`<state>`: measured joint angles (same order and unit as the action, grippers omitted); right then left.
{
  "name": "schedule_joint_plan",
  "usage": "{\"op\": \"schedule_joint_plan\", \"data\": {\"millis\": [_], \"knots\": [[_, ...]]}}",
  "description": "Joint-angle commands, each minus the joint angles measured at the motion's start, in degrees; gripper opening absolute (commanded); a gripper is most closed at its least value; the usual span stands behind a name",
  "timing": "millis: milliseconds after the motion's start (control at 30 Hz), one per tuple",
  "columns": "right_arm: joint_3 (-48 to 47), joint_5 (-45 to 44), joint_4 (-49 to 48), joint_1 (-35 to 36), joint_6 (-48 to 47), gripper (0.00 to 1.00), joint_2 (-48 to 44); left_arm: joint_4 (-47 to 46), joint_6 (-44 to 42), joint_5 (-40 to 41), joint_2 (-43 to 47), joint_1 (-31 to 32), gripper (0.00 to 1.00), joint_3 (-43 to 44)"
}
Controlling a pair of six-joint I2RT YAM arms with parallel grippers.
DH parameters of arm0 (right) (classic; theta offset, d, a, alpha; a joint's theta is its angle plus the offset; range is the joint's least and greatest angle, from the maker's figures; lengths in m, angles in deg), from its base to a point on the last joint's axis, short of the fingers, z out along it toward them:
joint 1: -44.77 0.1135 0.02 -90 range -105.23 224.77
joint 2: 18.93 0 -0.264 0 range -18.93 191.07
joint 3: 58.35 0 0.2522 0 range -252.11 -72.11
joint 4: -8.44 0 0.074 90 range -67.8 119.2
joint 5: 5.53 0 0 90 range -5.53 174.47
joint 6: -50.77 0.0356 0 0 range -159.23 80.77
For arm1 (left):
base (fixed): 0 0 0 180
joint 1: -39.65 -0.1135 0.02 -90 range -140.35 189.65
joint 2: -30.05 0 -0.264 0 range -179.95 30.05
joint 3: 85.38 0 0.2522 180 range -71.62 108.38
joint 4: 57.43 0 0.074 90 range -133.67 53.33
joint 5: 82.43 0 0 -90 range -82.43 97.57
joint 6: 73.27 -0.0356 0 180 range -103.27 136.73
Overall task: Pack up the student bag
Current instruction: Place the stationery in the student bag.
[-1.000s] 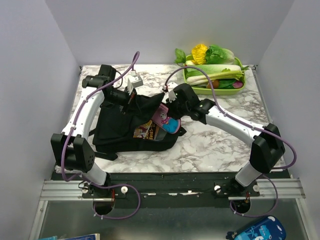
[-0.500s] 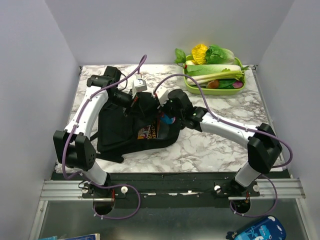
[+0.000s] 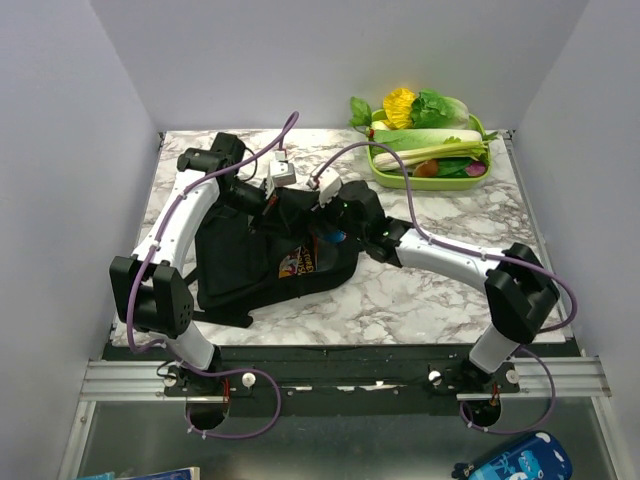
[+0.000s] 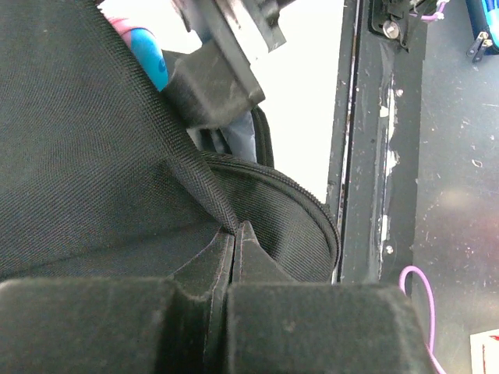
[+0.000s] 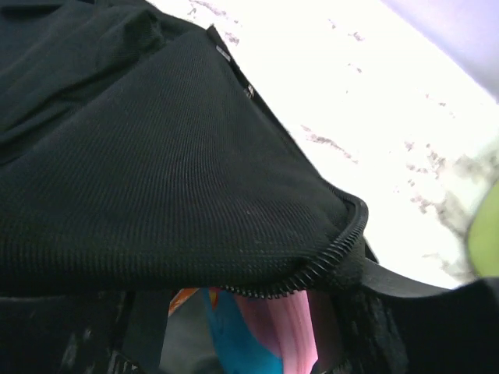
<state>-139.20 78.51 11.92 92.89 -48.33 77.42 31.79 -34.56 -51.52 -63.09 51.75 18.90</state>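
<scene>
Left wrist view is showing the left claw (image 4: 235, 238) clenching a fold of the bag (image 4: 93, 156), which is lying on the surface (image 3: 430, 290) beneath both claws. The right claw (image 3: 326, 226) is sitting in the bag's mouth. Fabric is hiding its tips, so I cannot tell its state. A pink and blue thing (image 5: 265, 331) is showing just ahead of it, mostly covered.

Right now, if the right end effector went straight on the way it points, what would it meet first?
Probably the pink-and-blue item just inside the student bag, beneath its flap; depth is unclear.
</scene>
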Motion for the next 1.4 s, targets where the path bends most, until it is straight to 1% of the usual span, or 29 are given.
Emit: {"op": "schedule_joint_plan", "data": {"millis": [0, 33, 67, 133, 200, 233, 300, 333, 400, 433, 533, 633, 767, 833, 933, 1000, 1033, 1067, 1100, 1133, 1167, 1233, 1267, 1300, 1333, 1367], "knots": [[4.2, -0.1, -2.4, -3.3, 10.7, 0.7, -5.5, 9.5, -1.3, -5.9, 1.0, 0.9, 0.02, 0.4], [6.5, 0.8, -2.1, -4.3, 14.4, 0.68, -6.8, 8.8, -0.5, -5.7, 1.2, 0.9, 0.02, -0.4], [7.5, 0.9, -2.2, -6.4, 16.1, 0.66, -8.4, 7.8, -0.1, -5.4, 1.6, 0.9, 0.02, -0.8], [8.7, 0.9, -1.6, -8.1, 17.7, 0.62, -8.8, 7.2, 0.3, -5.0, 1.7, 0.9, 0.02, -1.2], [7.8, -2.7, 0.7, -8.8, 18.2, 0.57, -7.5, 7.3, 0.3, -4.6, 1.8, 0.9, 0.02, -1.1], [7.4, -4.1, 2.1, -9.1, 18.4, 0.49, -7.0, 7.5, 0.4, -4.5, 1.8, 0.9, 0.02, -1.0], [6.7, -5.2, 2.3, -9.6, 19.1, 0.35, -5.5, 7.3, 0.4, -4.5, 2.2, 0.9, 0.02, -1.1], [6.3, -3.8, 2.3, -9.9, 19.3, 0.24, -4.8, 7.2, 0.7, -4.5, 2.3, 0.9, 0.02, -1.1], [3.7, -2.3, 3.2, -10.1, 19.3, 0.14, -3.2, 6.5, 1.4, -4.5, 2.6, 0.9, 0.02, -1.1], [2.8, 0.0, 4.4, -10.1, 19.3, 0.08, -1.4, 6.4, 1.6, -4.4, 2.7, 0.9, 0.02, -1.0], [0.1, 3.5, 6.0, -10.0, 20.6, 0.01, 2.0, 5.8, 2.0, -3.9, 2.9, 0.9, 0.02, -1.1], [-2.2, 8.1, 6.1, -9.5, 22.5, 0.01, 4.3, 5.2, 2.2, -3.9, 3.2, 0.9, 0.02, -1.4], [-6.9, 11.0, 6.9, -5.7, 24.4, 0.01, 8.8, 4.4, 2.8, -4.3, 2.8, 0.9, 0.02, -1.2], [-8.0, 10.7, 6.6, -4.3, 24.8, 0.01, 10.1, 4.4, 2.9, -4.3, 2.5, 0.9, 0.02, -1.0], [-7.6, 9.8, 6.4, -3.9, 28.1, 0.02, 10.2, 4.3, 2.9, -4.3, 2.3, 0.9, 0.02, -1.0], [-7.5, 4.0, 8.1, -4.2, 28.7, 0.14, 9.6, 4.3, 2.8, -4.2, 2.5, 0.9, 0.02, -1.4], [-7.9, 1.8, 11.2, -4.3, 29.0, 0.29, 9.6, 4.1, 2.9, -4.1, 2.5, 0.9, 0.02, -1.7], [-8.1, -2.1, 13.5, -5.1, 30.0, 0.35, 9.4, 4.1, 2.9, -4.0, 2.6, 0.9, 0.02, -1.8], [-7.3, -3.4, 14.8, -5.7, 30.7, 0.39, 9.0, 4.2, 2.7, -3.9, 2.7, 1.0, 0.03, -2.0], [-6.0, -4.8, 15.2, -6.2, 31.4, 0.42, 6.7, 4.1, 2.6, -3.8, 2.8, 0.9, 0.03, -2.2], [-4.5, -7.7, 15.0, -6.9, 32.6, 0.43, 5.3, 4.2, 2.6, -3.8, 3.0, 0.9, 0.03, -2.3], [0.6, -10.1, 13.4, -7.5, 33.2, 0.45, 1.9, 4.1, 2.3, -3.5, 3.2, 0.9, 0.03, -2.5], [2.4, -11.5, 12.6, -8.0, 33.0, 0.46, -1.1, 4.2, 2.3, -3.4, 3.5, 0.9, 0.03, -2.5], [3.7, -11.4, 11.7, -8.4, 32.6, 0.49, -2.2, 4.3, 2.2, -3.3, 3.6, 0.9, 0.03, -2.5], [5.7, -11.0, 10.8, -8.6, 31.6, 0.56, -3.2, 4.3, 2.2, -3.1, 3.7, 0.9, 0.04, -2.5], [6.3, -11.5, 10.8, -8.7, 29.5, 0.6, -4.5, 4.3, 2.2, -3.0, 3.7, 0.9, 0.04, -2.6]]}}
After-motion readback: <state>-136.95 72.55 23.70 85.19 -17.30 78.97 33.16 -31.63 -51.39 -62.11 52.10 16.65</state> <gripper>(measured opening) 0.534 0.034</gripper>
